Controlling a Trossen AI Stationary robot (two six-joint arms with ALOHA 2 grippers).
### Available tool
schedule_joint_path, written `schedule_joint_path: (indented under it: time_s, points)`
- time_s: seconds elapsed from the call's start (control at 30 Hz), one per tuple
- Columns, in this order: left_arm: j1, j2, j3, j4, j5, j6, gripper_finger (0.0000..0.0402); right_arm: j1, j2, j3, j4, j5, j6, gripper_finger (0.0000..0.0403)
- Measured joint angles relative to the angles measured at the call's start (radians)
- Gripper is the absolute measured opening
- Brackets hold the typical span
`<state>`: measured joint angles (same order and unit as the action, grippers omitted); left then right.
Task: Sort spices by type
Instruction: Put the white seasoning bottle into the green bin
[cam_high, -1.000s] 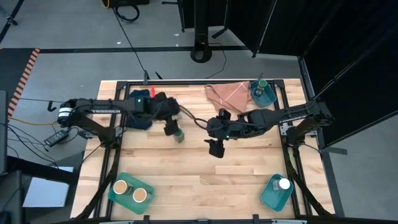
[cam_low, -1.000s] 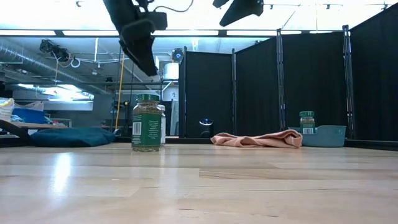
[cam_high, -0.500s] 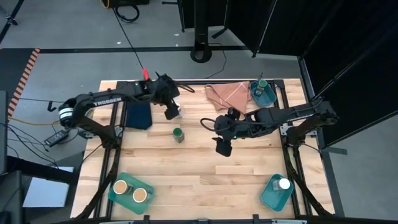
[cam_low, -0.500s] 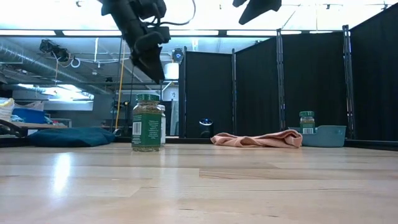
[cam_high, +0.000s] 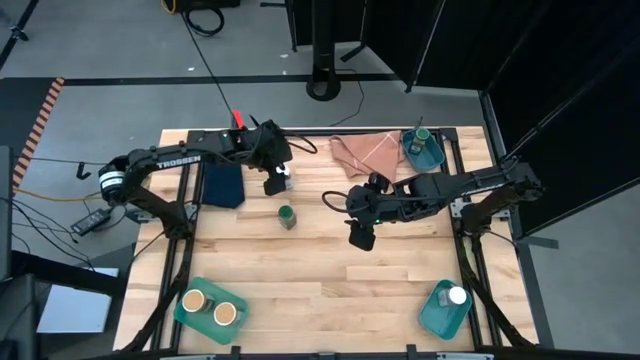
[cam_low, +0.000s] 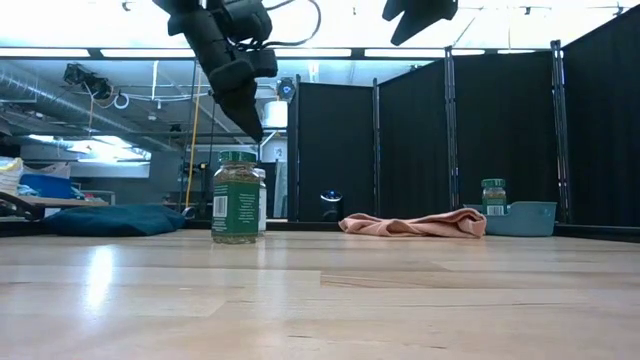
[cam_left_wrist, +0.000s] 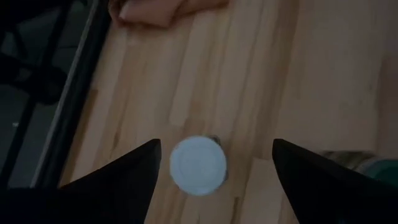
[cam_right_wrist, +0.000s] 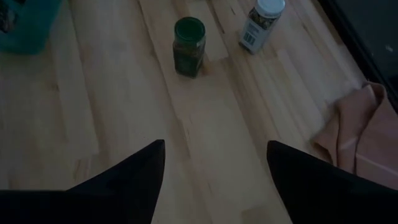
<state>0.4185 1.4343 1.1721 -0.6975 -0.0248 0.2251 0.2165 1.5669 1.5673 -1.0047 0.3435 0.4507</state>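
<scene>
A white-lidded spice jar (cam_left_wrist: 198, 165) stands on the table's far left part, and my open left gripper (cam_left_wrist: 216, 144) hovers above it with a finger on either side of the lid, well clear. In the high view, the left gripper (cam_high: 276, 180) partly covers that jar (cam_high: 285, 181). A green-lidded jar (cam_high: 287, 216) stands upright just nearer, and it also shows in the low view (cam_low: 236, 198). My open right gripper (cam_high: 360, 235) hangs over the table's middle, and its wrist view shows the green-lidded jar (cam_right_wrist: 189, 37) and the white-lidded jar (cam_right_wrist: 261, 22).
A teal bin (cam_high: 423, 150) at the far right corner holds a green-lidded jar. The near left bin (cam_high: 186, 313) holds two tan-lidded jars. The near right bin (cam_high: 436, 316) holds a white-lidded jar. A pink cloth (cam_high: 365, 152) and a dark blue cloth (cam_high: 222, 185) lie along the far edge.
My left gripper has moved from beside the green-lidded jar toward the table's far edge and now hangs over the white-lidded jar. My right gripper has drifted a little toward the table's right. Both jars have stayed where they were.
</scene>
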Motion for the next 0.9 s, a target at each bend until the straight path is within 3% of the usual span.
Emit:
schedule_joint_path:
  time_s: [0.53, 0.9]
  points:
    - [0.026, 0.083, 0.000, 0.019, -0.012, 0.007, 0.0312, 0.000, 0.000, 0.000, -0.010, 0.004, 0.000, 0.0286]
    - [0.027, 0.098, 0.000, 0.000, -0.085, 0.008, 0.0312, 0.000, 0.000, 0.000, -0.016, 0.003, 0.002, 0.0284]
